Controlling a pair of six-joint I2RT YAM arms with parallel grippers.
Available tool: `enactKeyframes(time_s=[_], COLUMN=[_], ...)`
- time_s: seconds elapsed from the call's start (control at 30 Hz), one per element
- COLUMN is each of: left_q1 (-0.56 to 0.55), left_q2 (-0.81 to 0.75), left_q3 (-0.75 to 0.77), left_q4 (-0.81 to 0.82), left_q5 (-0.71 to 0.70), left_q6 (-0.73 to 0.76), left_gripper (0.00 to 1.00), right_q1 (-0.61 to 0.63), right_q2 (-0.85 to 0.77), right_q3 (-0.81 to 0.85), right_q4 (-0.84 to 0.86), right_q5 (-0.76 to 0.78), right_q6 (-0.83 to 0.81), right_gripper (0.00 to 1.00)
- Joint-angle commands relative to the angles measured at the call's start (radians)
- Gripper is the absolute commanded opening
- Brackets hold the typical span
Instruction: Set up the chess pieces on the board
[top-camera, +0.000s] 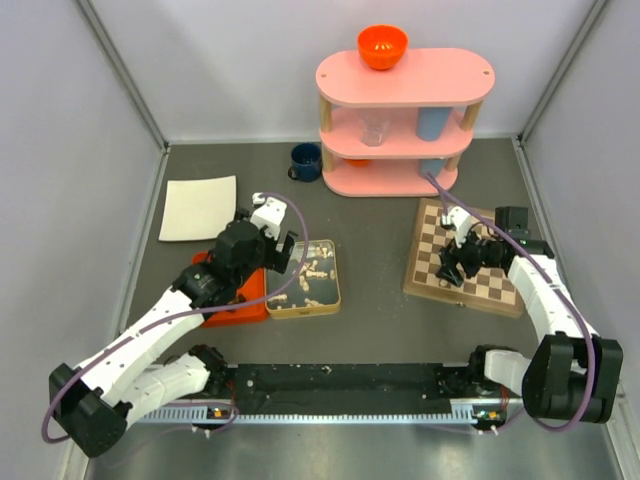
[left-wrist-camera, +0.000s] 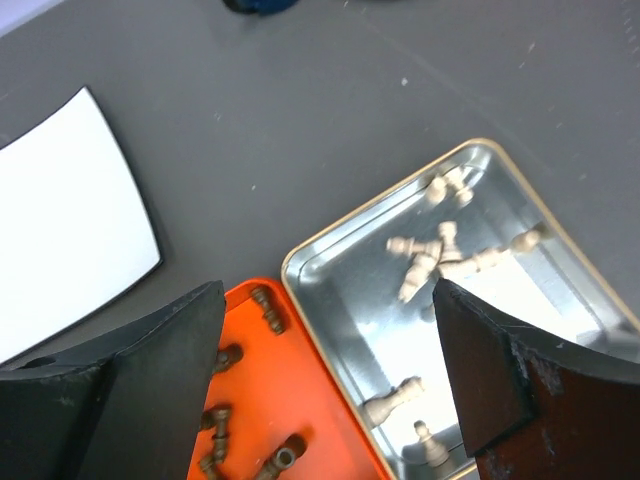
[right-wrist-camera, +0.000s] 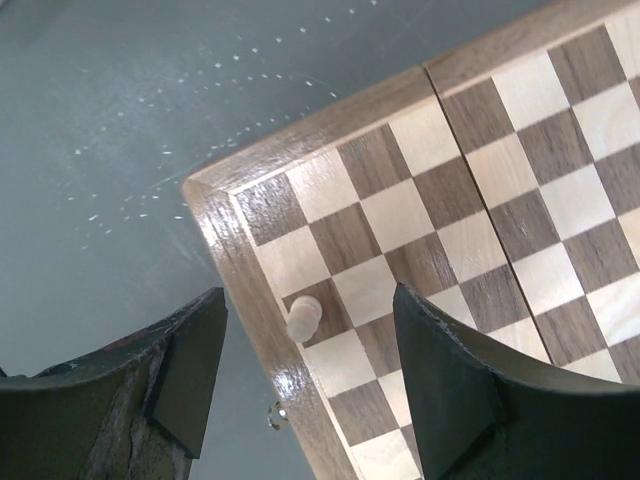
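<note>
— What can't you make out?
— From above, my right gripper (right-wrist-camera: 308, 300) covers part of the board (right-wrist-camera: 400, 215), and dark shapes blur into it. My left wrist view cuts off the tin (left-wrist-camera: 345, 330) and the orange tray (left-wrist-camera: 310, 400).
— Surroundings?
— A dark grey table (top-camera: 370, 240), pale walls; the board lies at the right.
— Pieces?
— One pale pawn (right-wrist-camera: 303, 318) stands on a dark edge square between my parted right fingers, untouched. My left gripper (left-wrist-camera: 328, 300) is spread wide and empty over the tin's pale pieces (left-wrist-camera: 425, 255) and the tray's dark ones (left-wrist-camera: 268, 308).

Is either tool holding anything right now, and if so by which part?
Nothing is held. The left tool hangs open above the silver tin; the right tool straddles a cream pawn standing on the chessboard, without touching it.
</note>
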Motion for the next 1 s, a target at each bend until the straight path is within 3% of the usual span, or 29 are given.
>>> enactKeyframes(time_s=[0.0,0.23,0.97], left_q1=[0.001,0.001,0.001], left_q2=[-0.036,-0.030,-0.038], left_q3=[-0.012,-0.018,-0.032], left_q4=[0.010,0.011,0.020], left_q5=[-0.074,-0.100,-0.099], left_q6=[0.061,0.067,0.078], left_gripper=[0.90,0.90,0.90], right_q1=[0.028,0.055,0.082], right_q2=[0.020,0.066,0.137], right_q3=[0.036,0.042,0.069], right_q4=[0.045,0.022,-0.031], right_q5=[0.131,0.191,0.216], right_q6=[0.099,0.126,0.116], right_gripper=[0.66,0.62,0.35])
